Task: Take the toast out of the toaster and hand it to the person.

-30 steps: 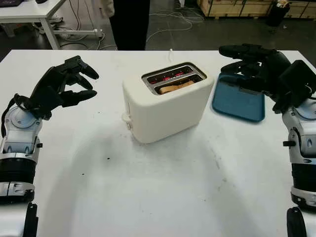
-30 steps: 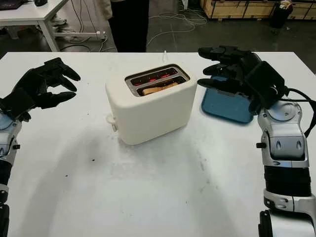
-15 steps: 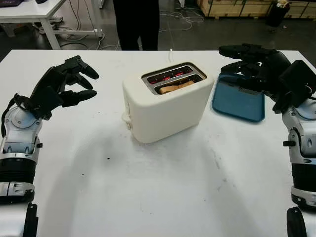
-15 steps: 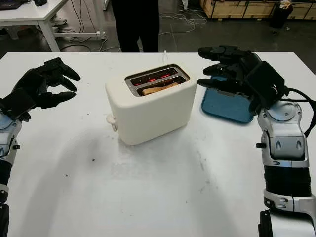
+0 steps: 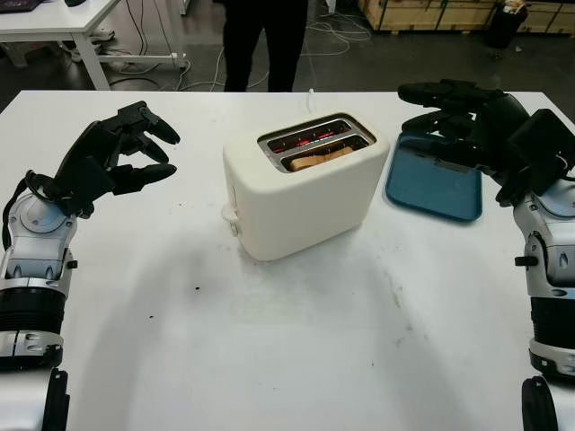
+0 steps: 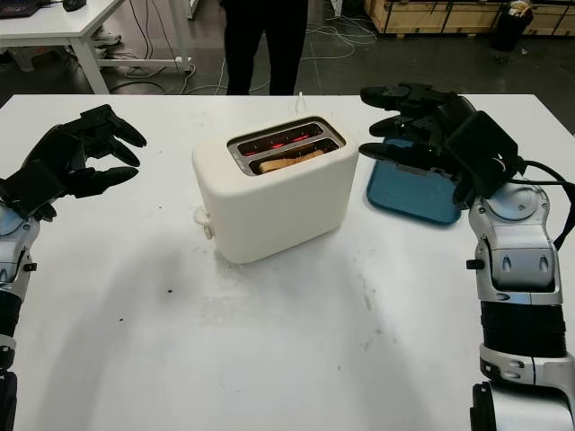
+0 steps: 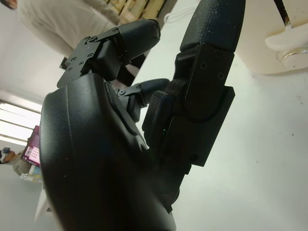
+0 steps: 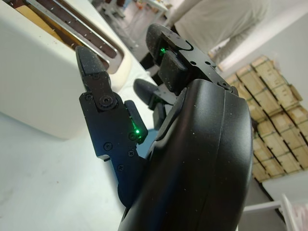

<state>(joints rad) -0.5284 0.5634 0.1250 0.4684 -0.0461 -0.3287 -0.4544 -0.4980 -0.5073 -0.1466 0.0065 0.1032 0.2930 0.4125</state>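
A cream two-slot toaster (image 5: pixel 301 193) stands at the middle of the white table (image 5: pixel 287 359). A slice of toast (image 5: pixel 322 158) sits low in its nearer slot, and the far slot glows red. My left hand (image 5: pixel 112 157) hovers open over the table, well left of the toaster. My right hand (image 5: pixel 458 121) is open above the blue tray (image 5: pixel 431 184), just right of the toaster. A person in dark trousers (image 5: pixel 265 40) stands behind the table's far edge. The toaster's side knob (image 7: pixel 293 50) shows in the left wrist view.
The blue tray lies flat at the toaster's right. A white cord (image 5: pixel 311 97) runs off the far edge behind the toaster. Another white table (image 5: pixel 54 22) stands at the back left, and wooden crates (image 5: pixel 431 13) line the back right.
The person behind the table has stepped to the right. Both hands and the toaster have not moved.
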